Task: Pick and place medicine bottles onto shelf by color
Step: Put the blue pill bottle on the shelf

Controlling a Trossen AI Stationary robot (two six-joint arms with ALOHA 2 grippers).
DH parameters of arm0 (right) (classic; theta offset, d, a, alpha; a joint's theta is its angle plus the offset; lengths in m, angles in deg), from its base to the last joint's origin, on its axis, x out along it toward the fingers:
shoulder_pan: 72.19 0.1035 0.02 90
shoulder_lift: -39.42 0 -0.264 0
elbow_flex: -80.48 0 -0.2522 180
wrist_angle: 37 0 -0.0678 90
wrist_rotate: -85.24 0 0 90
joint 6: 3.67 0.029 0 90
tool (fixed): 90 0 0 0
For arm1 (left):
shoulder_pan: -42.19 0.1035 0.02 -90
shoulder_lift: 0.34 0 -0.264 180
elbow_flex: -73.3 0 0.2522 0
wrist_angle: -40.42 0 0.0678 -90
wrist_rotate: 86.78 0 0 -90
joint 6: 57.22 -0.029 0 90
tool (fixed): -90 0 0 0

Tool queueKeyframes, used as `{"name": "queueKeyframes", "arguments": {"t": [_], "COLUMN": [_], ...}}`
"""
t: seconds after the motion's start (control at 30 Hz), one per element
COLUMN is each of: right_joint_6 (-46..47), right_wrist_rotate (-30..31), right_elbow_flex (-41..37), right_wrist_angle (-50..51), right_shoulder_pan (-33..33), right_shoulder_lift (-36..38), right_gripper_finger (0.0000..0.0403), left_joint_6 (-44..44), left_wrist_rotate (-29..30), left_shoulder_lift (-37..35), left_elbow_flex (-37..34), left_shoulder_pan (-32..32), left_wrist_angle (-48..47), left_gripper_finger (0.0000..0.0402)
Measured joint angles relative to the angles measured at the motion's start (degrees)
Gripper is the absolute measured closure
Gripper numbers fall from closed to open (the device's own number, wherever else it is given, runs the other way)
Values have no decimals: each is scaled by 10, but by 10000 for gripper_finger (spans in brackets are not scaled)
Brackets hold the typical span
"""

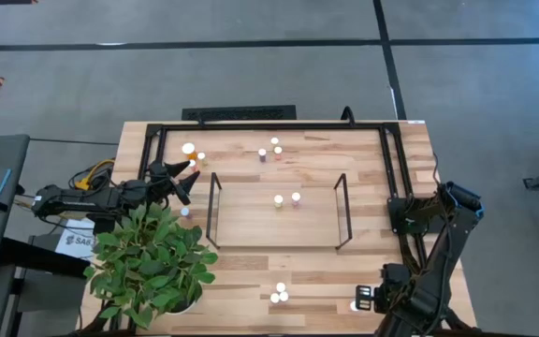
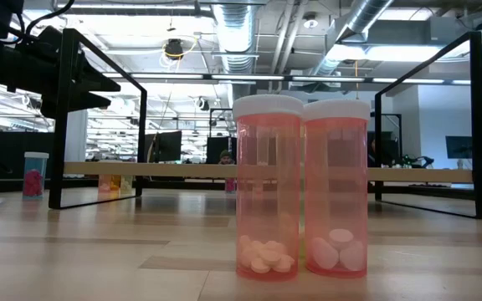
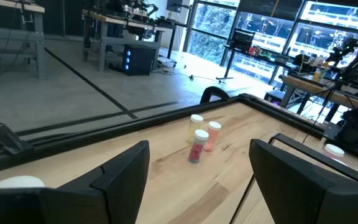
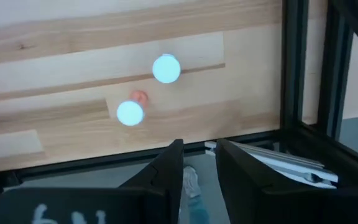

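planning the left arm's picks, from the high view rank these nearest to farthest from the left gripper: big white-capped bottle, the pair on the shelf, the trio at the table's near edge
1. Big white-capped bottle: right beside the left gripper, at the table's far left.
2. Pair on the shelf: mid-table, between the wire ends.
3. Trio at the near edge: farthest, past the shelf's near side.

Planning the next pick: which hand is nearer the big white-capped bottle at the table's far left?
Left. The left hand sits just beside the big bottle; the right hand waits at the opposite near corner.

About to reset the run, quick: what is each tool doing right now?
Left tool: open, holding nothing.
Right tool: nearly closed, holding nothing.
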Motion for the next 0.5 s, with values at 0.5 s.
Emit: {"name": "queueKeyframes", "arguments": {"t": [0.5], "right_joint_6": [22], "right_wrist_rotate": [38], "right_elbow_flex": [-52], "right_wrist_angle": [25], "right_shoulder_pan": [28], "right_shoulder_lift": [0], "right_gripper_finger": [146], "left_joint_6": [0], "left_wrist_rotate": [0], "left_shoulder_lift": [0], "left_elbow_flex": [0], "left_shoulder_pan": [0], "left_wrist_angle": [0], "left_gripper_finger": [137]}}
